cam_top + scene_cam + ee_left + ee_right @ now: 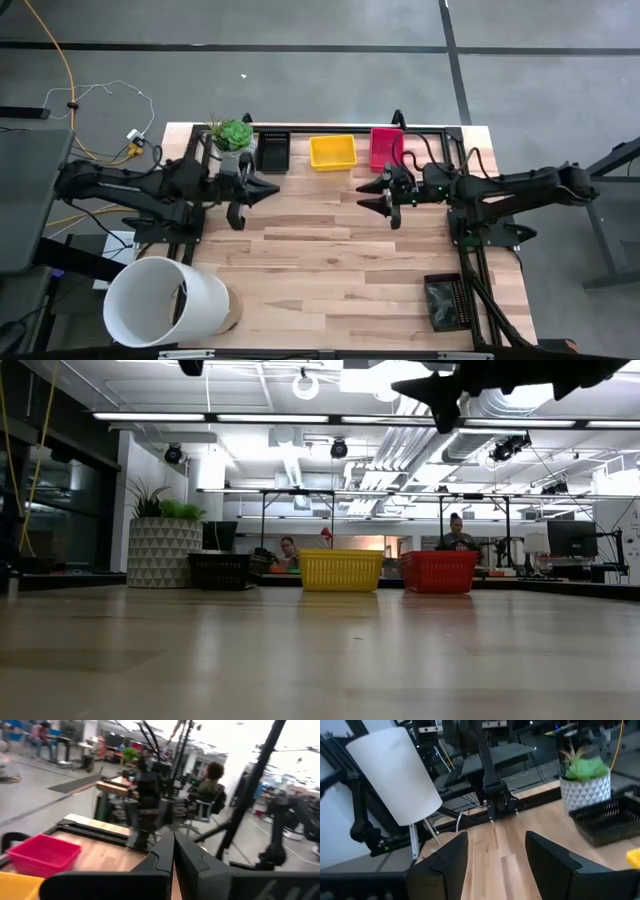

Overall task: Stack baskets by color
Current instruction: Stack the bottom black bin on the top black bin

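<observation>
Three baskets stand in a row on the table's far edge: a black basket point(272, 150), a yellow basket point(332, 152) and a pink-red basket point(385, 148). The low view shows the same black point(220, 570), yellow point(341, 570) and pink-red point(439, 571) baskets. Another black basket point(445, 302) sits at the near right. My left gripper point(274, 189) hovers shut, level, in front of the first black basket. My right gripper point(362, 192) hovers open, level, in front of the pink-red basket, with nothing between its fingers point(497, 865). The two grippers point at each other.
A large white bucket point(165, 300) lies at the table's near left corner. A white pot with a green plant point(232, 135) stands at the far left beside the first black basket. Bare wood lies between the grippers and the near edge. People sit in the room beyond.
</observation>
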You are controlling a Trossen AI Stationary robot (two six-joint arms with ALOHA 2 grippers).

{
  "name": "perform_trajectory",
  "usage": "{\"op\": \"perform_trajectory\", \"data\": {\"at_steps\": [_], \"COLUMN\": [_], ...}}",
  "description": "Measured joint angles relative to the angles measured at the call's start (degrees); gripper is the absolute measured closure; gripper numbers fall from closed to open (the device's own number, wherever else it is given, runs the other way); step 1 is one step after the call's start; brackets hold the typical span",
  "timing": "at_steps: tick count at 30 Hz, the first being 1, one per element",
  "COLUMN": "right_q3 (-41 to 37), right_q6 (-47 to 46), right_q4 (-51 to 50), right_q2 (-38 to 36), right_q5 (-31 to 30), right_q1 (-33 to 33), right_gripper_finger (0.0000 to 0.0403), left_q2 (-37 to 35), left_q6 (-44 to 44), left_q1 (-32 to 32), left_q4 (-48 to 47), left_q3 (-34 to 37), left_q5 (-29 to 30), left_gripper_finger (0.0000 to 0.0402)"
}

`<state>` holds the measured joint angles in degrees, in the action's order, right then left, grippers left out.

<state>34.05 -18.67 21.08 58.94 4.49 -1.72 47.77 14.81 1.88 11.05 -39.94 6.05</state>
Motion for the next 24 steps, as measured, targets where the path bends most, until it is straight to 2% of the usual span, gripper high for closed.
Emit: {"op": "perform_trajectory", "data": {"at_steps": [5,10,20,24], "right_q3": [1.58,1.59,1.61,1.61], "right_q6": [2.20,2.21,2.15,-0.87], "right_q4": [0.32,0.17,0.17,0.98], "right_q2": [0.22,0.29,0.30,0.32], "right_q5": [0.06,0.13,0.19,0.19], "right_q1": [0.03,0.01,0.01,0.01], "right_gripper_finger": [0.0218,0.0218,0.0218,0.0218], "left_q2": [4.69,7.16,7.28,7.15], "left_q6": [-0.68,-1.01,-1.01,-0.87], "left_q1": [-3.58,-4.38,-4.67,-4.67], "left_q4": [3.55,7.00,7.39,7.27], "left_q3": [0.00,0.02,0.02,0.02], "left_q5": [1.27,1.95,2.11,2.09], "left_gripper_finger": [0.0401,0.0401,0.0401,0.0401]}}
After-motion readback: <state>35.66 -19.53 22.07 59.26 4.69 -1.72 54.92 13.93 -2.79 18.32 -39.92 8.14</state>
